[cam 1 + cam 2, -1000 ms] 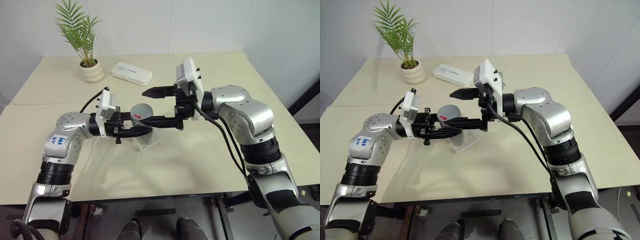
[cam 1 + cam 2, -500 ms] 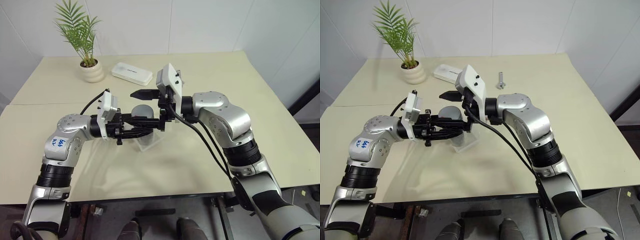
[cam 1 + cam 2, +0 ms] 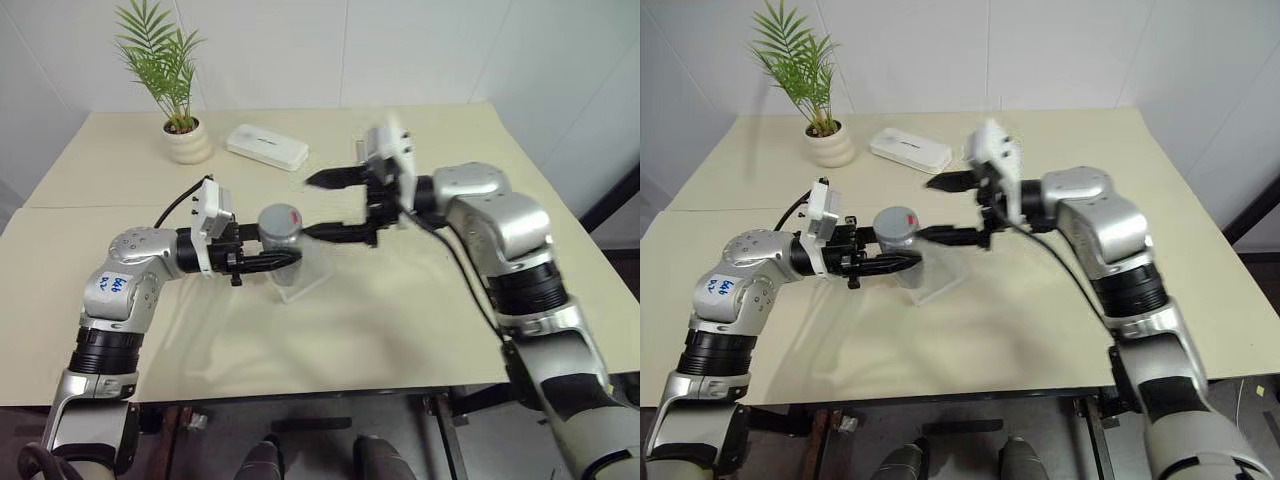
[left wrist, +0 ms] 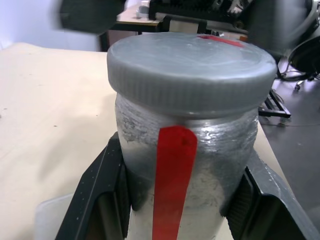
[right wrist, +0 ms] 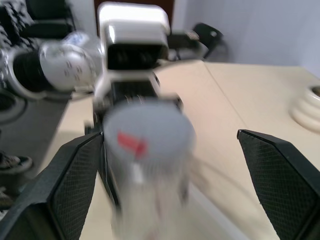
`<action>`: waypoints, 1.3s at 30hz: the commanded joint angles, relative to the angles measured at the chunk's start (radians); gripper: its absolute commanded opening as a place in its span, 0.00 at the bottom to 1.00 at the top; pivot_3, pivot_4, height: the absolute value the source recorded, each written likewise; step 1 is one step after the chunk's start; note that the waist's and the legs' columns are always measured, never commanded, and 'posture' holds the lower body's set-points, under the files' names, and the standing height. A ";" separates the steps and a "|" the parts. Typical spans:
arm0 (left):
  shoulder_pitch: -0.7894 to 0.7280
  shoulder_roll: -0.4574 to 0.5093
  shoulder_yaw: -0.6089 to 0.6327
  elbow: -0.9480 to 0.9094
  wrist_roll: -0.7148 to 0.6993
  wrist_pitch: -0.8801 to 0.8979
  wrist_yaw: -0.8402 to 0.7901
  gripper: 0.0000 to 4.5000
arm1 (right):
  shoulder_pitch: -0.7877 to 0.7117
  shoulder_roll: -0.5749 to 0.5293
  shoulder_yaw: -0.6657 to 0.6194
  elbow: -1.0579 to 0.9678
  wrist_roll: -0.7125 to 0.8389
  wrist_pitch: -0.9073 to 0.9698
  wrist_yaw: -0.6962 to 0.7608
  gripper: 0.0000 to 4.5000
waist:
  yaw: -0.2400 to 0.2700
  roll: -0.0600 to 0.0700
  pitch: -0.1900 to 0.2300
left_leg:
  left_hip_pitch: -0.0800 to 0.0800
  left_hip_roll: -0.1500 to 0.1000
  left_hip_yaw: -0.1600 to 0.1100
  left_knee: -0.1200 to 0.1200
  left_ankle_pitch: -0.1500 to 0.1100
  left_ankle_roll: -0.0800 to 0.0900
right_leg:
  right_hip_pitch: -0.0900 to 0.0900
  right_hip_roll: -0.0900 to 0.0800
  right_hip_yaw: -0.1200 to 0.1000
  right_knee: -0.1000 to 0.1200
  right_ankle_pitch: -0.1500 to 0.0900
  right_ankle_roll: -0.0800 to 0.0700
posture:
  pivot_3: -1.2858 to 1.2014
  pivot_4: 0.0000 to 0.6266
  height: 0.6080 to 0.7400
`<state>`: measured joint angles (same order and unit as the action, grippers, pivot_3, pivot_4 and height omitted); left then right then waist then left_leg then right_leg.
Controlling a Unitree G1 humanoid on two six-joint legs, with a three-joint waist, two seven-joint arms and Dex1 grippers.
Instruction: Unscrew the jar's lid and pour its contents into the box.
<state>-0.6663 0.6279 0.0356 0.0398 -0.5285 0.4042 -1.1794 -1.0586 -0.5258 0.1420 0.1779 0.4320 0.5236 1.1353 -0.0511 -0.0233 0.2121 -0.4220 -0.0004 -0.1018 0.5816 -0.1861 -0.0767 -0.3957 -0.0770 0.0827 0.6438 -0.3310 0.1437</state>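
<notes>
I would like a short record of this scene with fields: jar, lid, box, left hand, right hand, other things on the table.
jar: held upright above the table
lid: grey, on the jar, red mark on top
box: clear tray under the jar
left hand: shut on the jar body
right hand: open, beside the lid, not touching
other: potted plant, white case

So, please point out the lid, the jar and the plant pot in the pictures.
lid [image 4: 192, 65], left wrist view, on its flat grey top.
jar [image 4: 215, 165], left wrist view, on the silvery body beside the red strip.
plant pot [image 3: 187, 144], left eye view, on its cream side.
</notes>
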 commanded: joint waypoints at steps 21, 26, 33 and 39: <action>0.003 0.008 0.018 -0.042 -0.016 -0.003 -0.015 0.43 | -0.026 0.211 0.013 -0.216 0.093 0.180 -0.156 1.00 | -0.004 0.000 0.000 | 0.001 0.001 0.001 0.001 0.000 0.000 | -0.001 0.001 0.002 0.002 0.000 0.000 | 0.52 0.24 1.00; 0.007 0.000 0.015 -0.049 -0.018 -0.004 -0.009 0.43 | -0.024 0.246 0.078 -0.185 0.028 0.148 -0.185 1.00 | -0.004 0.000 0.000 | 0.001 0.001 0.001 0.001 0.000 0.000 | -0.001 0.001 0.002 0.002 0.000 0.000 | 0.52 0.24 1.00; 0.013 -0.004 0.016 -0.060 -0.022 0.000 0.000 0.43 | -0.044 0.260 0.069 -0.123 -0.007 0.119 -0.194 1.00 | -0.007 0.001 0.000 | 0.001 0.001 0.001 0.001 0.000 0.000 | -0.001 0.001 0.002 0.003 0.000 0.000 | 0.52 0.24 1.00; 0.015 0.000 0.017 -0.055 -0.023 -0.004 0.001 0.43 | -0.033 0.232 0.046 -0.128 0.004 0.121 -0.166 1.00 | -0.006 0.000 0.000 | 0.001 0.001 0.001 0.001 0.000 0.000 | -0.001 0.001 0.002 0.002 0.000 0.000 | 0.52 0.24 1.00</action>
<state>-0.6569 0.6274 0.0392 0.0241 -0.5287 0.4069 -1.1627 -1.0776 -0.2711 0.2330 0.0647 0.4323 0.6579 0.9690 -0.0572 -0.0228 0.2125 -0.4215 0.0005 -0.1009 0.5821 -0.1861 -0.0767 -0.3967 -0.0763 0.0842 0.6461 -0.3310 0.1437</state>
